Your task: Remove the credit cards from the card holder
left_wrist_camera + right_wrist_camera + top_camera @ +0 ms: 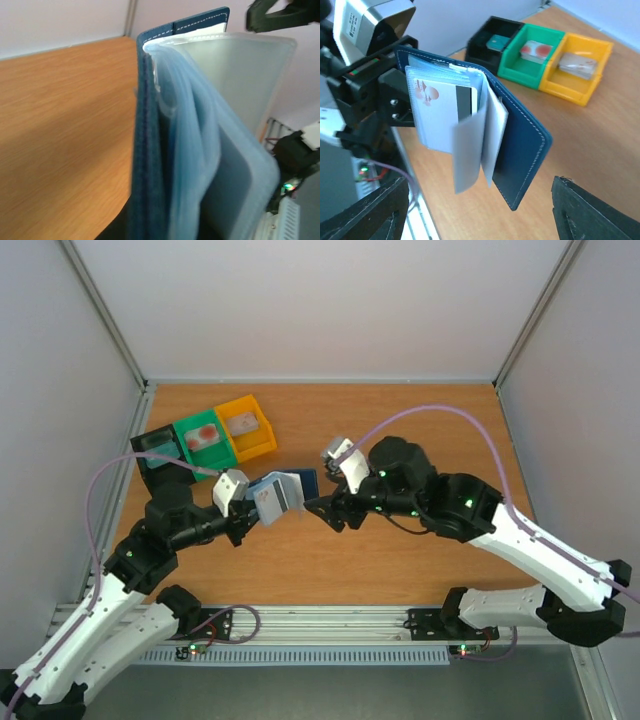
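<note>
While the left gripper [247, 512] stays out of sight behind the card holder [287, 490] in its own wrist view, the right wrist camera shows it clenched on one navy cover, so the wallet stands open and raised off the wooden table [330, 575]. Clear plastic sleeves [470, 150] fan out from the card holder's spine, and one of the credit cards [440, 107], pale with reddish marks and a dark stripe, sits in the front sleeve, its top edge level with the pocket mouth. Just to the card holder's right, the right gripper [312, 505] is released, its two black fingers [590, 212] spread wide on either side of the wallet's lower end and touching nothing. Well beyond the card holder, at the far left of the table, three bins stand in a row touching one another: a black bin [480, 47], a green bin [517, 70] and a yellow bin [570, 92], each with a card lying inside.
</note>
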